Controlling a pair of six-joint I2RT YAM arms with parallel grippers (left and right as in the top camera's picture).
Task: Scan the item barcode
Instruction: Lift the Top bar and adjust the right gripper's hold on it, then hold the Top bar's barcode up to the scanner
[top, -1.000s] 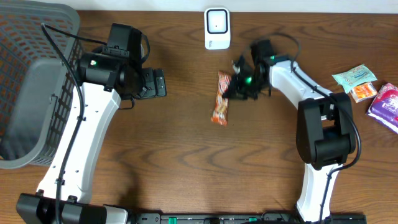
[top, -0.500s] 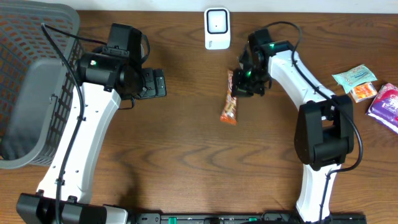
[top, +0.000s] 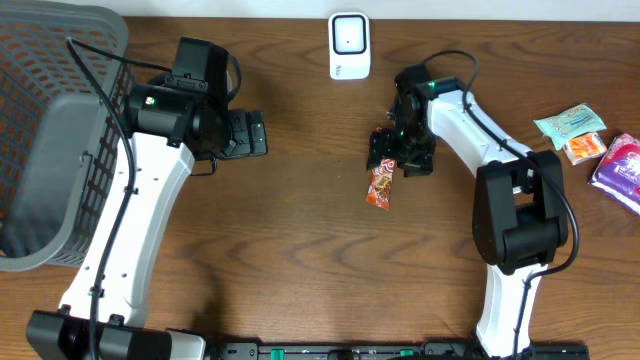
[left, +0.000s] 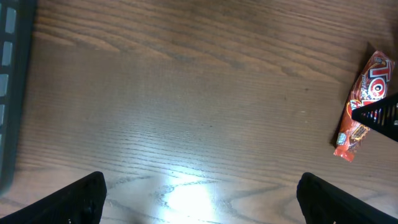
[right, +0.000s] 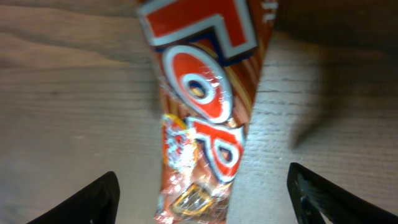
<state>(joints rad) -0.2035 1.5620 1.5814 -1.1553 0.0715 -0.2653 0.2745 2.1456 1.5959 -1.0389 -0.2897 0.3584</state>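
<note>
1. Overhead view: snack bar (top: 380, 186) flat on the wooden table (top: 300, 250), directly below the right gripper (top: 392, 155), one end between its fingers.
2. Right wrist view: fingertips (right: 99, 199) spread wide on either side of the snack bar, touching neither edge. Released, nothing grasped. Printed face up; no barcode to be made out on that face.
3. Left gripper (top: 250, 133) likewise spread wide and empty, well apart from the snack bar, off to the left and closer to the basket (top: 60, 60).
4. Deciding relation: long axis of the snack bar roughly in line with the scanner (top: 348, 45), slightly tilted. Scanner beyond the far end and a little left, near but apart, at the table's far edge. Right arm plainly the nearer one.
5. Judgement only: scan probably not finished. Likely next a grip across the narrow width by the right gripper, then a lift and turn to bring the hidden face toward the scanner window. Thin, glossy packet, so possible slip or twist in the pinch.
</note>
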